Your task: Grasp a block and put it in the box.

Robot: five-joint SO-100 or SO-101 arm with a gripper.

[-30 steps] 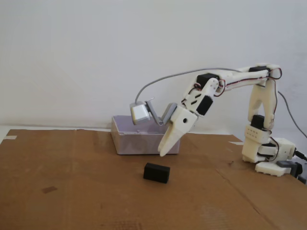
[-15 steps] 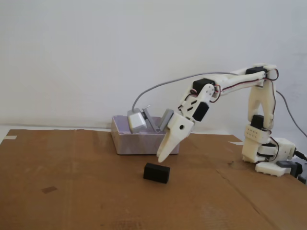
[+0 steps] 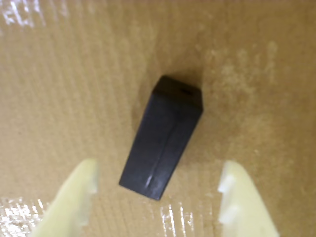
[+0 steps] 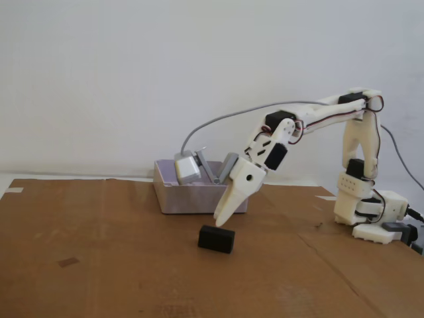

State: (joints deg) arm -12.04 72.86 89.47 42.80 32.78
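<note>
Biggest thing here is the brown corrugated cardboard sheet (image 4: 132,265) covering the table, matte with faint ribbing and a few shiny strips of clear tape showing in the wrist view. Behind it is a plain white wall (image 4: 132,66).

The arm (image 4: 358,172) is glossy cream-white printed plastic with black servo blocks, based at the far right in the fixed view and reaching left and down. A silver-grey boxy camera (image 4: 187,168) with a grey cable sits on its wrist.

The box (image 4: 192,197) is a pale lavender-grey plastic tray with low walls and rounded corners, sitting toward the far side of the cardboard, behind the fingers.

The gripper (image 4: 220,218) is about half open: in the wrist view its 2 tapered cream fingers (image 3: 74,197) stand well apart on either side of the block, not touching it.

The block (image 3: 162,136) (image 4: 216,238) is small, matte black, rectangular, lying flat on the cardboard just below the fingertips, slightly angled, near side of the box.
</note>
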